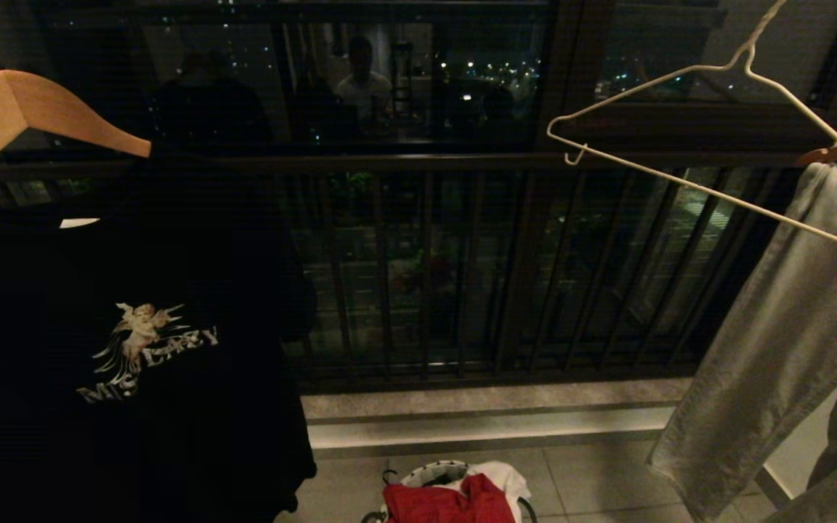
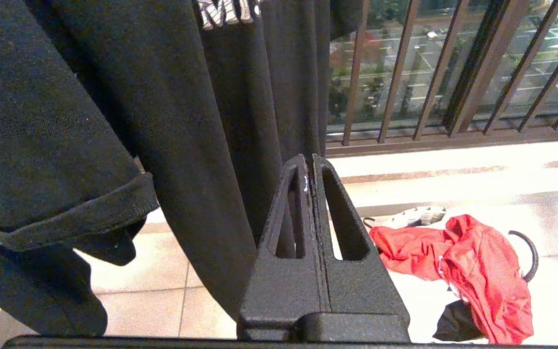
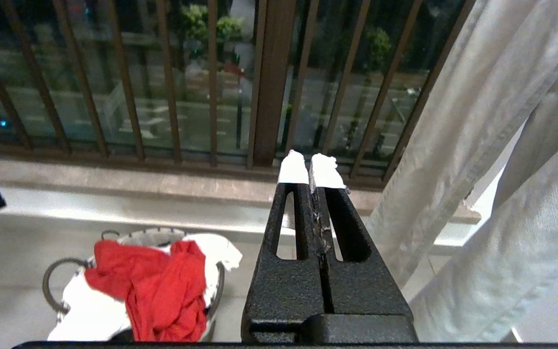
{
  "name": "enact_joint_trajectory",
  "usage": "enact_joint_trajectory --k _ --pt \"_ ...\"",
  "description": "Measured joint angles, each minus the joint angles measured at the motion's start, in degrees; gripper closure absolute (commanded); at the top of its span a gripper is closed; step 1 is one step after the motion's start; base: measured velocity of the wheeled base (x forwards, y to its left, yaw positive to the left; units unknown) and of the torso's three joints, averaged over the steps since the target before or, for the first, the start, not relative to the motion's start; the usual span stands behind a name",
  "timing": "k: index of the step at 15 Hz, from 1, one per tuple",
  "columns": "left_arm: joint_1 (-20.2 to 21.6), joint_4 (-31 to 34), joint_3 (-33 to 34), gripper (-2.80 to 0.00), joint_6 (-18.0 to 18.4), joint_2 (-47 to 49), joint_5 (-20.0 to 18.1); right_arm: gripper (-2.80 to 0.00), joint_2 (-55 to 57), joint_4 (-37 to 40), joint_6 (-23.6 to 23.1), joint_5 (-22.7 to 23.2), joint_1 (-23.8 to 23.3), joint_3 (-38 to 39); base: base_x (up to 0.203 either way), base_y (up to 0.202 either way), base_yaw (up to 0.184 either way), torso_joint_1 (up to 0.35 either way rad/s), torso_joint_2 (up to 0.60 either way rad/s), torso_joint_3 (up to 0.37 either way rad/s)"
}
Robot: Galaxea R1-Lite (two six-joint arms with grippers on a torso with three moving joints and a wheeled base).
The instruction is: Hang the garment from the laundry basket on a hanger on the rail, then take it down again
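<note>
**Both end effectors pressed together, shirt in the basket**

Head view: no arm shows. A thin cream wire hanger (image 1: 716, 156) hangs tilted at upper right; the crumpled red shirt (image 1: 447, 501) lies in the round basket (image 1: 429, 473) on the tiled floor.

Left wrist view: the left end effector (image 2: 312, 160), matte black, fingers pressed together and empty, sits beside a hanging black tee (image 2: 172, 121).

Right wrist view: the right end effector (image 3: 311, 165), white-tipped, pressed together, empty, points at the railing beside pale grey trousers (image 3: 492, 145)
</note>
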Motion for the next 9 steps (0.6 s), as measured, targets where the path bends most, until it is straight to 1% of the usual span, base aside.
enact_joint_trajectory --k 1,4,9 --pt "0.01 0.02 0.02 0.00 -0.07 0.00 0.07 0.00 -0.02 1.19 -0.08 0.11 -0.01 0.09 0.000 0.000 0.000 0.000 0.00 0.000" --pt "0.00 0.04 0.02 0.00 -0.11 0.00 0.09 0.00 -0.02 1.29 -0.09 0.22 0.00 0.20 0.000 0.000 0.000 0.000 0.00 0.000" --pt "0.00 0.06 0.00 0.00 -0.61 0.00 0.07 0.00 -0.02 1.63 1.26 0.41 0.00 0.15 0.000 0.000 0.000 0.000 0.00 0.000"
